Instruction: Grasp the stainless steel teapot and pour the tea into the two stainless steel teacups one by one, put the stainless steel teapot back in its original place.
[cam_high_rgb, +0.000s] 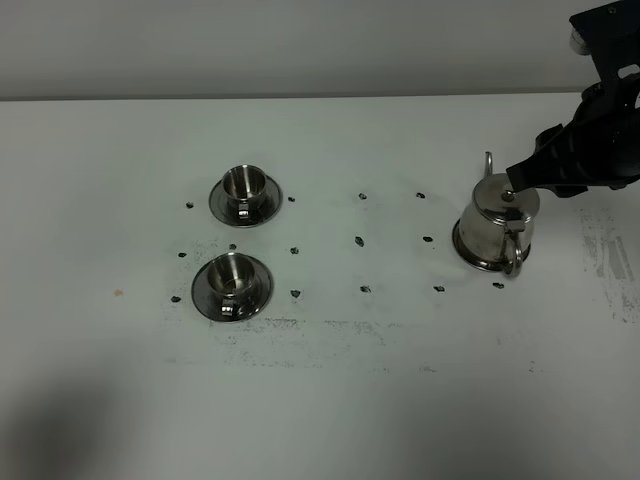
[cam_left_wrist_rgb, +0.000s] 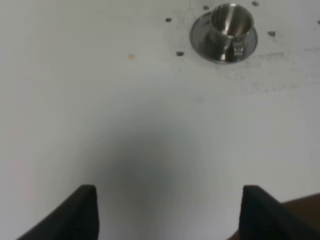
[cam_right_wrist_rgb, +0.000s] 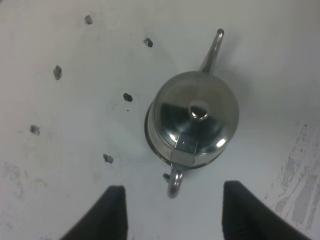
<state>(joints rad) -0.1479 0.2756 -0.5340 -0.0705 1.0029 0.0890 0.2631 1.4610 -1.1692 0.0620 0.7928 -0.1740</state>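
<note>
Teapot (cam_high_rgb: 497, 222) stands upright on the right side of the white counter (cam_high_rgb: 400, 400), lid on, knob (cam_right_wrist_rgb: 198, 110) up top. The thin spout (cam_right_wrist_rgb: 212, 50) points to the far side and the loop handle (cam_right_wrist_rgb: 174, 182) faces the near edge. A thin dark rim of the coaster (cam_right_wrist_rgb: 148, 131) shows under its base. Right gripper (cam_right_wrist_rgb: 175, 205) hovers above the teapot and slightly to its handle side. Its fingers (cam_right_wrist_rgb: 107, 215) are spread wide and hold nothing. In the right wrist view the end of the handle sits about level with the fingertips, in the gap between them, touching neither. From the high view the black arm overlaps the top of the pot near the lid; contact cannot be told there. Two cups sit well apart from the teapot, left of centre, each upright on its own saucer: far cup (cam_high_rgb: 240, 184) on the far saucer (cam_high_rgb: 265, 203), near cup (cam_high_rgb: 230, 272) on the near saucer (cam_high_rgb: 258, 295), one just behind the other. Small dark marks (cam_high_rgb: 359, 241) dot the counter in rows between the cups and the teapot. Left gripper (cam_left_wrist_rgb: 169, 200) is out of the high view. Its wrist view shows its fingers (cam_left_wrist_rgb: 82, 212) spread wide over bare counter, gripping nothing, with one cup on its saucer ahead of them and well clear.
</note>
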